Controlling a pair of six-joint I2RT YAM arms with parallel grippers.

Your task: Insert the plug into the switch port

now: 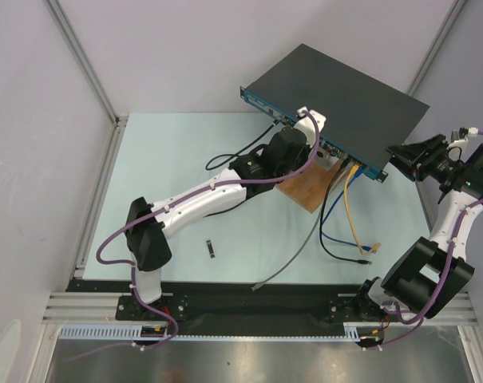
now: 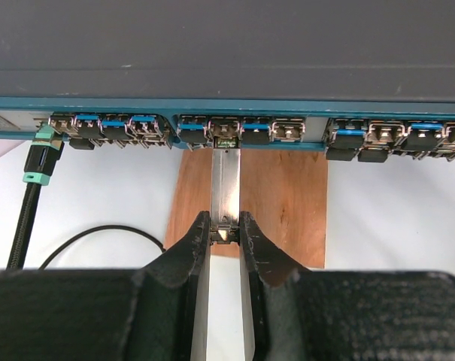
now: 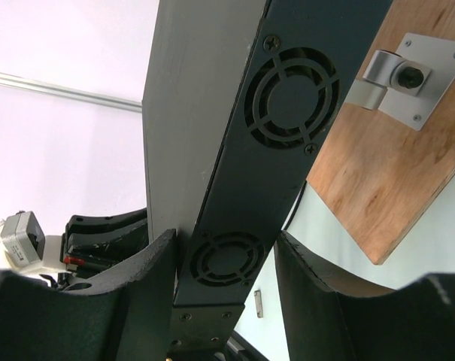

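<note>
**Step in hand (judged):** final insertion, at mouth of socket.

- Finds left gripper [image 2: 225, 233] clenched on rear end of plug [image 2: 225, 184], a slim silver transceiver-type module held end-on to switch [image 2: 227, 45].
- Puts plug tip at, or just inside, port [image 2: 225, 129], the second socket of middle group on blue front face [image 2: 362, 107]. Cannot tell depth of entry.
- Reads most of plug body as outside the port, so not yet seated.

**Position of switch**

- Locates switch at rear right of table [image 1: 169, 175] in top view, held up well above wooden board [image 1: 305, 191].
- Finds right gripper [image 3: 223, 256] straddling switch end panel w/ fan grilles [image 3: 291, 98], fingers [image 3: 156, 263] close on both sides.
- Cannot tell whether clamped or only bracketing. Judged purpose: bracing chassis against the push.

**Next move (judged)**

- Calls for straight fwd push along plug axis, no yaw, until seated.
- Needs right side to keep switch steady.
- Risks: skewed entry jamming plug, or chassis shifting.

**Other items**

- Black cable w/ green boot [image 2: 40, 162] plugged in at far-left socket.
- Yellow cable [image 1: 353, 207] hanging from front face.
- Small black item [image 1: 212, 249] loose on table.
- Metal bracket [image 3: 404, 79] screwed to board.

**Markings:** none legible. Notes small label at plug tip, too small to read. Makes out no brand, model or port nos. on any view.
</note>
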